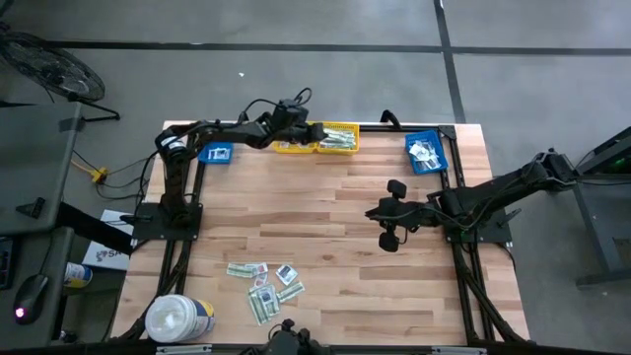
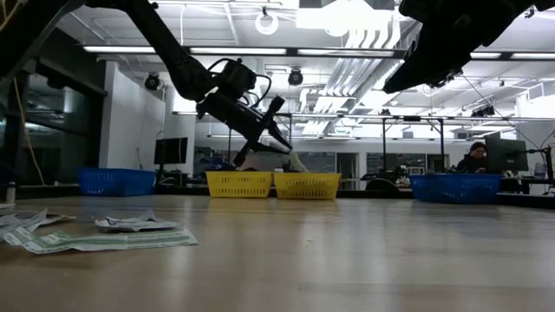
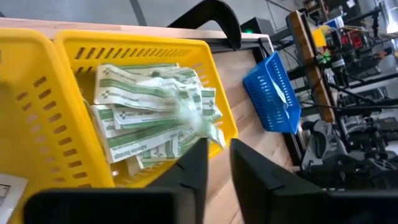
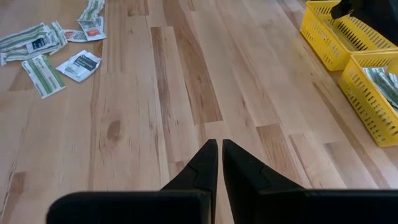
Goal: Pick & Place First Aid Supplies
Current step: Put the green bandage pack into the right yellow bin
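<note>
My left gripper [image 1: 314,131] [image 3: 217,146] reaches over the right one of two yellow bins [image 1: 338,140] at the table's far edge, its fingers a little open. A blurred green-white strip packet [image 3: 186,112] [image 2: 297,161] is in the air just past its fingertips, above the pile of strip packets [image 3: 143,118] lying in that bin. More first aid supplies [image 1: 266,281] [image 4: 56,43] lie flat and loose on the table near its front edge. My right gripper [image 1: 380,212] [image 4: 219,146] waits shut above the middle right of the table, with nothing in it. My left gripper has the blurred packet's near end [image 3: 211,132] right at its fingertips, and I cannot tell whether they touch it. The fingers slant down toward the bin from the table's left. The packet is clear of the pile below.
A second yellow bin [image 1: 289,146] stands beside the first. Blue bins stand at the far left [image 1: 215,153] and far right [image 1: 426,153], the right one with white packets in it. A big white tub [image 1: 179,318] sits at the front left corner. Bare wood lies in the table's middle.
</note>
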